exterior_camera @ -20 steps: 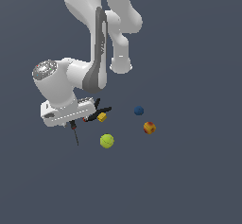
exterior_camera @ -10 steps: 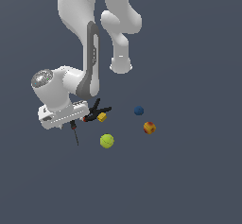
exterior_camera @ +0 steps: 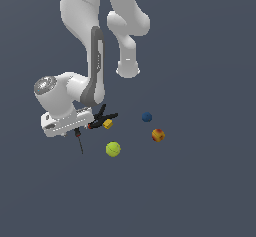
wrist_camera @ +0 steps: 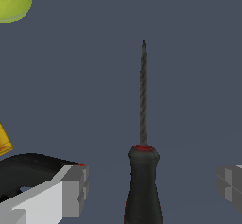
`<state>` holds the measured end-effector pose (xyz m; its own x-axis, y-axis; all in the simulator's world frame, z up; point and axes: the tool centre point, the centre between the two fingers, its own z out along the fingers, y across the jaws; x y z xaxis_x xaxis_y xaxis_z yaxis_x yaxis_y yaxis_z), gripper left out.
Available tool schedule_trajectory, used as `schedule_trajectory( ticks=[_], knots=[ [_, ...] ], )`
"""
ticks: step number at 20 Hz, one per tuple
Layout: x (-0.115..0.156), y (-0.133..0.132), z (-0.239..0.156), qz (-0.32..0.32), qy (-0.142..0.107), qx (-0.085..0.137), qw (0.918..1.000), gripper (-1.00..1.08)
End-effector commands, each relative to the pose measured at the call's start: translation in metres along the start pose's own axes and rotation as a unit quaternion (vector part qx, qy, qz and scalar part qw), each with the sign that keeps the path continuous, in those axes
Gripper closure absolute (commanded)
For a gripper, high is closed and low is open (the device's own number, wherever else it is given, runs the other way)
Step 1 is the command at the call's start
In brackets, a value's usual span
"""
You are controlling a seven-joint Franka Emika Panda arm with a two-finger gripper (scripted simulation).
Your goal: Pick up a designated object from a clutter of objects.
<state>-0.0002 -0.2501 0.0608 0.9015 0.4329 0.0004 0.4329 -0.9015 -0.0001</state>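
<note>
The designated object, a slim screwdriver (wrist_camera: pixel 142 171) with a black handle, red collar and thin dark shaft, lies on the floor between my fingers. My gripper (wrist_camera: pixel 152 186) is open, with one grey fingertip (wrist_camera: pixel 74 190) and the other (wrist_camera: pixel 230 184) each standing clear of the handle. In the exterior view the screwdriver (exterior_camera: pixel 79 141) pokes out below the gripper (exterior_camera: pixel 75 129), at the left end of the clutter. The black clamp (exterior_camera: pixel 103 117) with orange tips lies just beside the hand.
A yellow cube (exterior_camera: pixel 107 124) touches the clamp. A yellow-green tennis ball (exterior_camera: pixel 113 149) lies to the exterior view's right of the screwdriver tip. A dark blue ball (exterior_camera: pixel 146 116) and a red-orange ball (exterior_camera: pixel 158 135) sit farther right. The clamp (wrist_camera: pixel 28 168) lies close to one finger.
The hand has shifted slightly toward the exterior view's left and sunk a little over the screwdriver. The objects have not moved.
</note>
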Motion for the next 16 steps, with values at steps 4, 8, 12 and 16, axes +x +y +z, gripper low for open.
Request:
schedule_trajectory(
  ticks=[4, 8, 12, 16],
  knots=[
    [-0.001, -0.001, 0.022, -0.001, 0.0, 0.0, 1.0, -0.92],
    [-0.001, 0.0, 0.04, -0.001, 0.0, 0.0, 1.0, -0.92],
    [-0.001, 0.0, 0.046, -0.001, 0.0, 0.0, 1.0, -0.92],
    [-0.001, 0.0, 0.046, -0.001, 0.0, 0.0, 1.0, 1.08]
  ],
)
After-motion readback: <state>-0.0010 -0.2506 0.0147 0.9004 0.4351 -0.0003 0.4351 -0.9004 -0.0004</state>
